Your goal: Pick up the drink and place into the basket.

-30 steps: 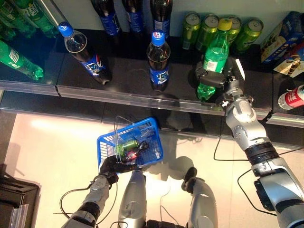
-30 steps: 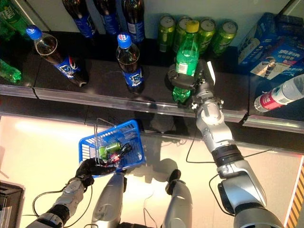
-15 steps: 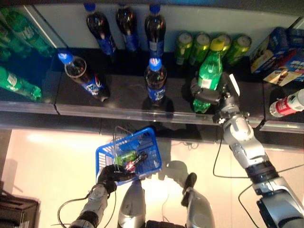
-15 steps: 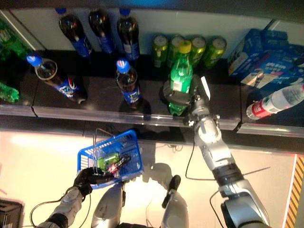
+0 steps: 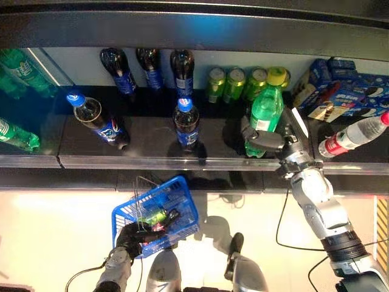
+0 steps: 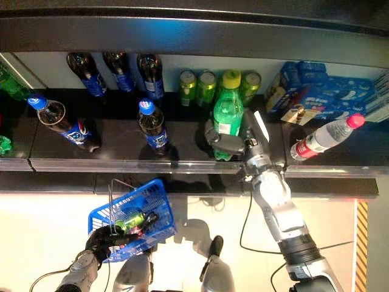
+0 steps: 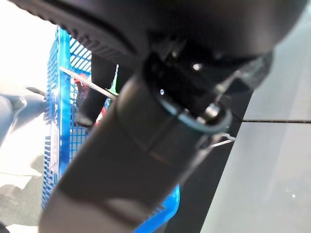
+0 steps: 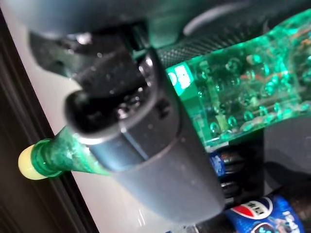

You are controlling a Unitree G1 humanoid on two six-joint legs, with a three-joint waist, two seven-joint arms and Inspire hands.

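Green drink bottle (image 5: 264, 115) with yellow cap, upright above the dark shelf (image 5: 152, 137), long axis vertical, cap uppermost, just in front of the row of green cans (image 5: 234, 82). Right robot hand (image 5: 267, 141) wrapped round the lower body of the bottle, fingers curled across its front below the label; same grasp confirmed in the right wrist view, dark fingers (image 8: 146, 141) lying over the green body (image 8: 243, 97). The base is lifted clear of the shelf. Blue basket (image 5: 130, 213) hanging below and in front of the shelf edge, well apart from the bottle, down and toward the robot's left; carried by the left robot hand (image 5: 130, 234), closed on the wire handle (image 7: 90, 83). Green item and dark item already lying inside the basket. Cola bottles (image 5: 185, 121) standing on the shelf between bottle and basket side, near the likely path. Governing relation for the coming move, as a judgement: bottle held by the right arm, basket by the left, so transfer outward past the shelf lip, then down and leftward across the body, bottle kept upright until over the basket opening.
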